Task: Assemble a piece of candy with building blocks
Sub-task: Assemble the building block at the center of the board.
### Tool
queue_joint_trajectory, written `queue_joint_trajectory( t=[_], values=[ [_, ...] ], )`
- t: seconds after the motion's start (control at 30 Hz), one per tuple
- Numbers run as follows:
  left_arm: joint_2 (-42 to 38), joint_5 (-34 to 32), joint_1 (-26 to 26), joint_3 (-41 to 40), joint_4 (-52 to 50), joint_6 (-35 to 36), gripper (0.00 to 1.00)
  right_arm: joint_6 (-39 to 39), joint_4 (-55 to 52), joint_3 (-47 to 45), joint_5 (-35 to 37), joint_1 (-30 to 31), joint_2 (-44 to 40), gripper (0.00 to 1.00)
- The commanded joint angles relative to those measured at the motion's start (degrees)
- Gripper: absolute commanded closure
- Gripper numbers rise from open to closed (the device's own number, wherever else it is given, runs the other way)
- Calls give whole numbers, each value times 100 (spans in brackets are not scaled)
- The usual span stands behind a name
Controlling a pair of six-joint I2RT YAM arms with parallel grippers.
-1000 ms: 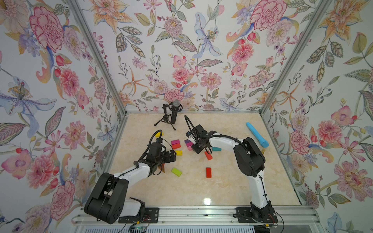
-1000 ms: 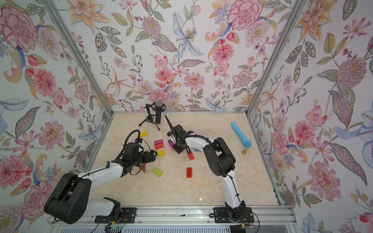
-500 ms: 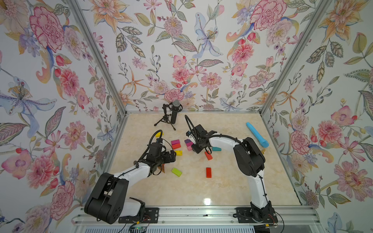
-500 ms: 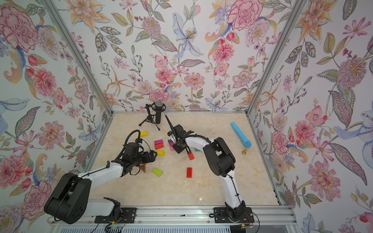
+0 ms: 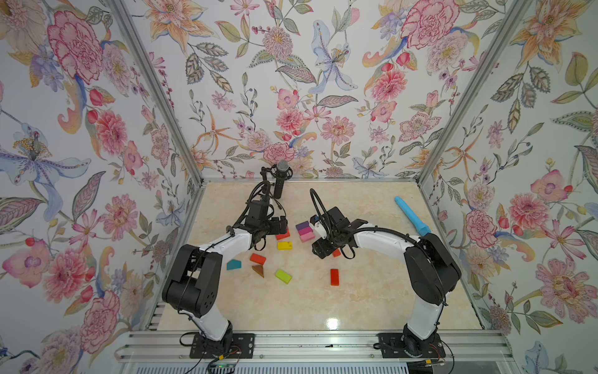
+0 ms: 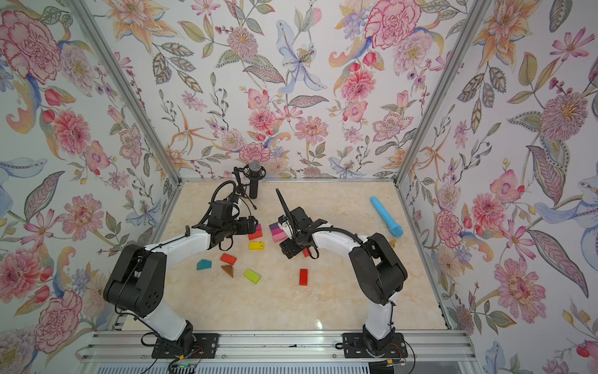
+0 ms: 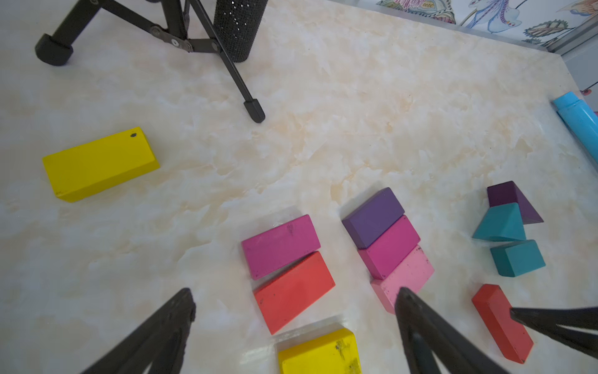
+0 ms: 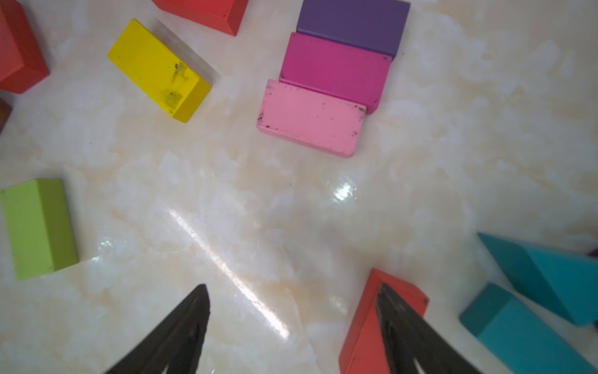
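the right pincer (image 8: 291, 291) has just sprung apart and holds nothing, so a placement looks finished. the pink brick (image 8: 310, 118) lies on the bench (image 8: 226, 194) ahead of its tips, touching the magenta brick (image 8: 335, 69) beside the purple brick (image 8: 352, 24). the left pincer (image 7: 294, 291) hangs apart, empty.

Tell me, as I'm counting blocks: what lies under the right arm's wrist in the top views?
A red brick peeks out partly; the rest is covered. The teal blocks there show only in wrist views.
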Motion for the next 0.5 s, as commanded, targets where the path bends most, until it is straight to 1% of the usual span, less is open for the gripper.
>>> queue_joint_trajectory(
  t=[0.0,0.07,0.17,0.23,0.4,0.47],
  values=[
    [449,-72,88,509,-360,223,3,502,848,-643,-683,267,-556,5],
    [719,19,79,790,-433,189,4,659,1371,-1001,-832,453,-789,0],
    [859,149,58,877,-277,16,4,884,1969,-1371,-1185,559,-881,0],
    [806,133,6,843,-260,-65,1,932,2099,-1451,-1241,605,-888,0],
    [147,-205,-318,303,-476,-108,1,1013,2248,-1665,-916,583,-1192,0],
    [-315,-361,-547,-50,-519,-200,1,1053,2342,-1758,-858,520,-1281,0]
  ],
)
